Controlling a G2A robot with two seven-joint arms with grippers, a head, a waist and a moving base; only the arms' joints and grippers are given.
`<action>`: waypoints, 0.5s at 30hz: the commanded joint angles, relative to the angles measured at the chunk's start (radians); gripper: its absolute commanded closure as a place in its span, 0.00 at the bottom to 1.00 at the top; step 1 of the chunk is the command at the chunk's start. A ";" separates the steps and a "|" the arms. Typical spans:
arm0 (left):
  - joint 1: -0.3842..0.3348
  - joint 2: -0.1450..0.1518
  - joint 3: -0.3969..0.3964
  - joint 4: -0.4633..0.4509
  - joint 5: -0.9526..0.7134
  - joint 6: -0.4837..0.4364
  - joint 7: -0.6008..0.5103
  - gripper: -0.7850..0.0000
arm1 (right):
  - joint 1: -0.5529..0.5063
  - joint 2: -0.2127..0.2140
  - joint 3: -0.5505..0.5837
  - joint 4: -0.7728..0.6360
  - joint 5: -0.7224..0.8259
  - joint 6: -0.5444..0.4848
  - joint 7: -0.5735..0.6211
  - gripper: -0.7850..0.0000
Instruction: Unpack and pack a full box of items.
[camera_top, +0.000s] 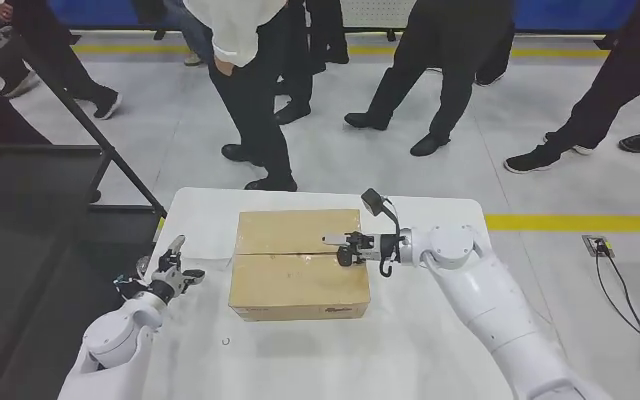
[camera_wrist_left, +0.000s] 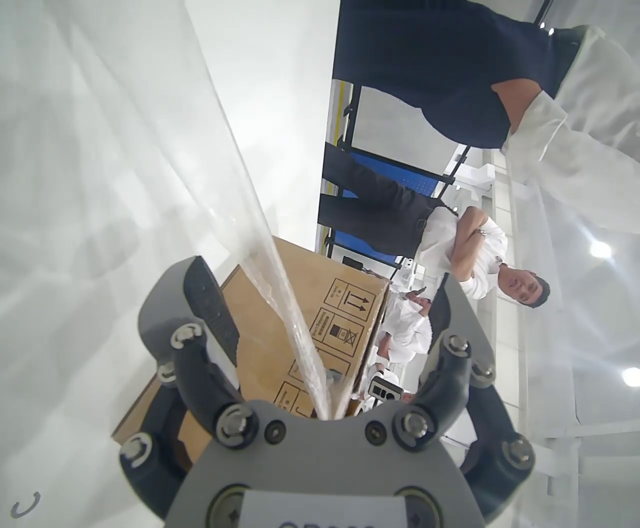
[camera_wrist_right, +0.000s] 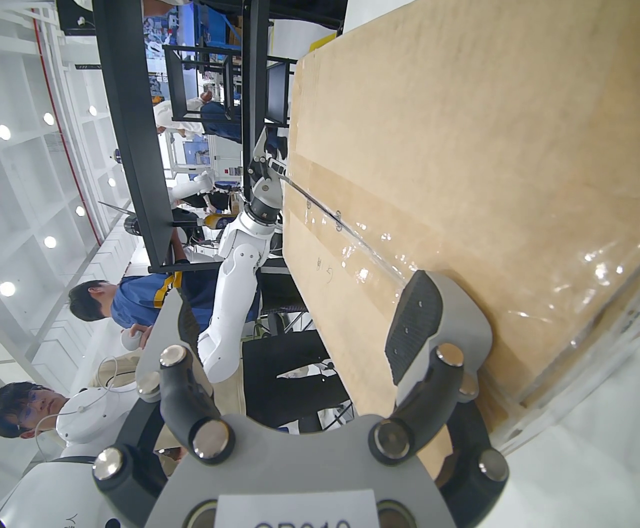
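Note:
A shut cardboard box (camera_top: 300, 262) lies in the middle of the white table (camera_top: 420, 340), with clear tape along its middle seam (camera_wrist_right: 360, 240). My right gripper (camera_top: 340, 245) is over the box top near the seam at the box's right end. It is open (camera_wrist_right: 295, 320), and one finger pad (camera_wrist_right: 415, 315) rests close to the tape. My left gripper (camera_top: 172, 262) is above the table to the left of the box (camera_wrist_left: 320, 320). It stands open (camera_wrist_left: 322, 285), and a loose strip of clear tape (camera_wrist_left: 280, 280) runs out between its fingers.
A small metal ring (camera_top: 226, 343) lies on the table in front of the box. A black frame (camera_top: 90, 140) stands off the table's left corner. Several people stand on the floor beyond the far edge.

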 joint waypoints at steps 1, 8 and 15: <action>-0.025 -0.002 0.009 0.025 -0.010 0.008 0.004 0.00 | -0.002 0.001 0.001 -0.002 0.000 0.000 0.000 0.00; -0.133 -0.012 0.057 0.143 -0.015 0.002 0.023 0.00 | -0.011 0.004 0.005 -0.014 -0.003 0.004 -0.004 0.00; -0.183 -0.026 0.071 0.204 -0.064 -0.073 0.078 0.00 | -0.017 0.007 0.009 -0.026 -0.009 0.012 -0.008 0.00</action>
